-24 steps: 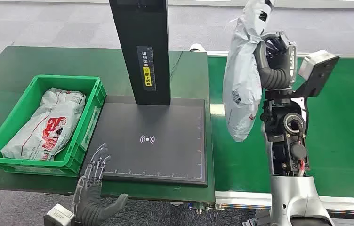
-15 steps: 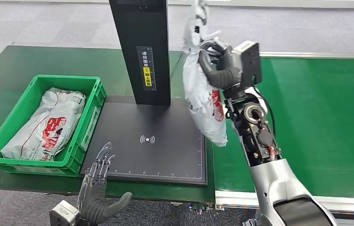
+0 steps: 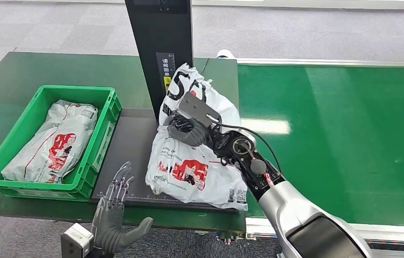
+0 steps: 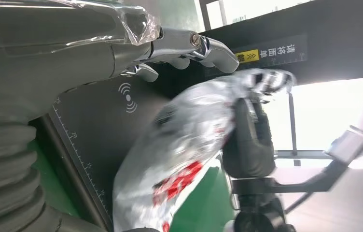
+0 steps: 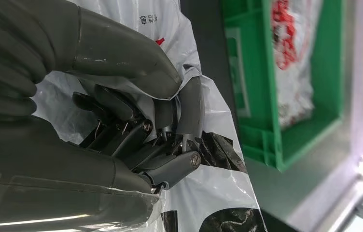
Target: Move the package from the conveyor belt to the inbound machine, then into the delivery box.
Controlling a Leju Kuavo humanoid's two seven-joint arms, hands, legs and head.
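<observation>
Right hand [image 3: 188, 130] has its fingers [image 5: 189, 113] clamped on the package [image 3: 197, 161], which hangs over the inbound machine [image 3: 135, 145] platform beneath them, still tilted. Left hand [image 3: 111, 212] hovers at the platform's near edge, fingers [image 3: 118, 183] apart, holding nothing. Beyond those fingers, the delivery box [image 3: 6, 141] holds another parcel [image 3: 52, 141].

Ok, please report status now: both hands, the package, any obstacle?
Right hand grips package, package held tilted over inbound machine plate. Left hand open, at plate's near edge. Green box already holds one parcel.
</observation>
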